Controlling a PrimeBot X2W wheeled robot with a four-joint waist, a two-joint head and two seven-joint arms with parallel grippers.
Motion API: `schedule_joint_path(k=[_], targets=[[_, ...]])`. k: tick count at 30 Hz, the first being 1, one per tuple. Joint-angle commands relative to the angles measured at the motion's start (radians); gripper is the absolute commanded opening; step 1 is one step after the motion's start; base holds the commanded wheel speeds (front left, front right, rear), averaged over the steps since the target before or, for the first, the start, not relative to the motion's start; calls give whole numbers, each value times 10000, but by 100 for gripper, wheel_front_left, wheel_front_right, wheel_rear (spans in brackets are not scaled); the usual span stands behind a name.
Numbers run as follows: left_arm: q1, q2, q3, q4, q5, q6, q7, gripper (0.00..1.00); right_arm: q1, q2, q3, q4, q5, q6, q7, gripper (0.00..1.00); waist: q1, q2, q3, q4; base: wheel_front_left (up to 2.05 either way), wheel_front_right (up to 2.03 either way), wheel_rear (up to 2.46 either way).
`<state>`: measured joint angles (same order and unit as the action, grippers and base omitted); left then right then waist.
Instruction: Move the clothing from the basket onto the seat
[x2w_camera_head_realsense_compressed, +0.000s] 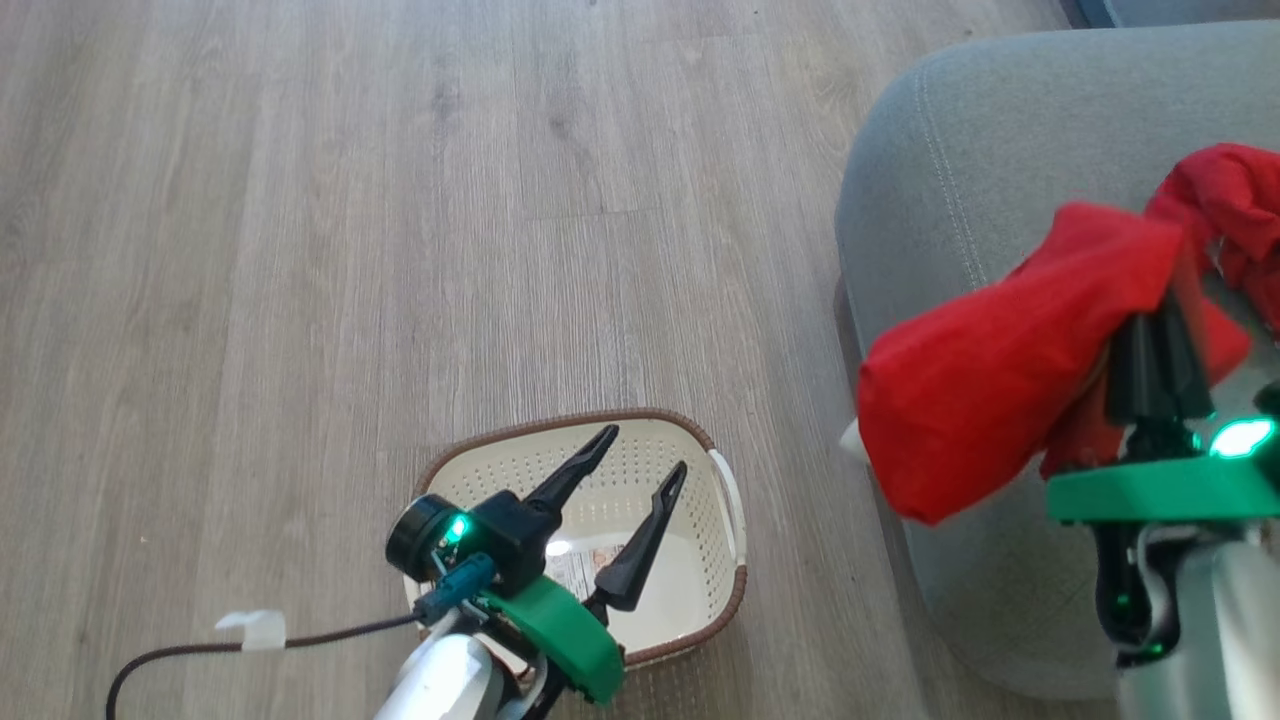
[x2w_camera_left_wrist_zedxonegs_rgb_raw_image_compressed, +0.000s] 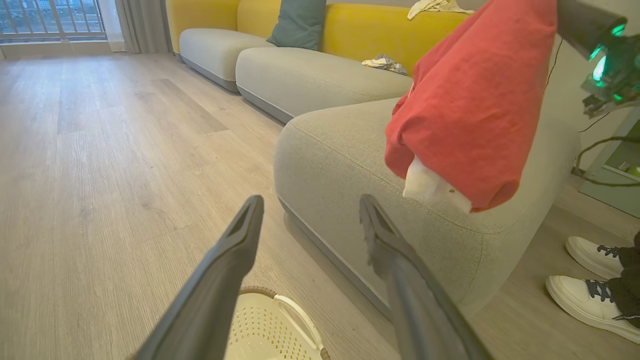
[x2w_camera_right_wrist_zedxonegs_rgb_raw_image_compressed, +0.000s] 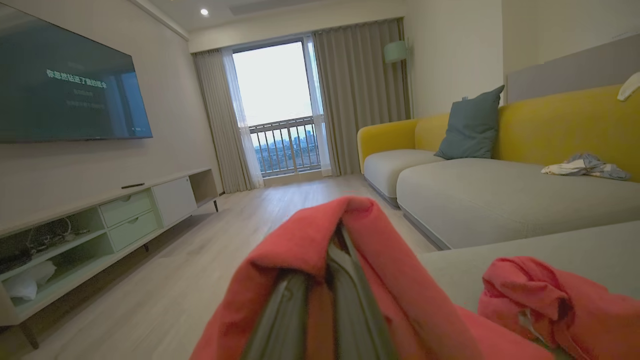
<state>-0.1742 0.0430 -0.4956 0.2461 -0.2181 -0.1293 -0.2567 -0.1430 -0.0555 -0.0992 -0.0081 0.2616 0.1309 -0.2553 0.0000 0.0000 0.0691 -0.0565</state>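
Note:
My right gripper (x2w_camera_head_realsense_compressed: 1165, 310) is shut on a bright red piece of clothing (x2w_camera_head_realsense_compressed: 1000, 370) with a white trim. It holds the garment above the front left corner of the grey seat (x2w_camera_head_realsense_compressed: 960, 150). In the right wrist view the fabric (x2w_camera_right_wrist_zedxonegs_rgb_raw_image_compressed: 300, 245) wraps over the shut fingers (x2w_camera_right_wrist_zedxonegs_rgb_raw_image_compressed: 345, 280). A second red garment (x2w_camera_head_realsense_compressed: 1230, 200) lies crumpled on the seat behind it. The cream basket (x2w_camera_head_realsense_compressed: 560, 420) stands on the floor left of the seat, and only its label sticker shows inside. My left gripper (x2w_camera_head_realsense_compressed: 646, 450) hangs open over the basket, holding nothing.
A dark cable with a white tape tab (x2w_camera_head_realsense_compressed: 250, 630) runs across the wooden floor left of the basket. A person's white shoes (x2w_camera_left_wrist_zedxonegs_rgb_raw_image_compressed: 585, 295) stand by the seat's near end. More sofa sections with a teal cushion (x2w_camera_right_wrist_zedxonegs_rgb_raw_image_compressed: 472, 125) and a TV cabinet (x2w_camera_right_wrist_zedxonegs_rgb_raw_image_compressed: 100, 220) lie farther off.

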Motion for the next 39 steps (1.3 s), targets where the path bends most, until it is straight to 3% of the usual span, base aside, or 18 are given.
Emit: schedule_joint_path(k=[1,24,39], targets=[[-193,72,225,-266,-95,-7,-51,100,-100,53,160,-214,13,-2,-65,0,0,0,23,-10,0,0,0],[-214,72,104,-106,-27,-12,-51,100,-218,53,-264,200,259,-2,-65,0,0,0,230,-242,0,0,0],[-221,72,192,-377,60,-13,-51,100,-332,53,-525,-298,250,-2,-65,0,0,0,302,-1651,0,0,0]])
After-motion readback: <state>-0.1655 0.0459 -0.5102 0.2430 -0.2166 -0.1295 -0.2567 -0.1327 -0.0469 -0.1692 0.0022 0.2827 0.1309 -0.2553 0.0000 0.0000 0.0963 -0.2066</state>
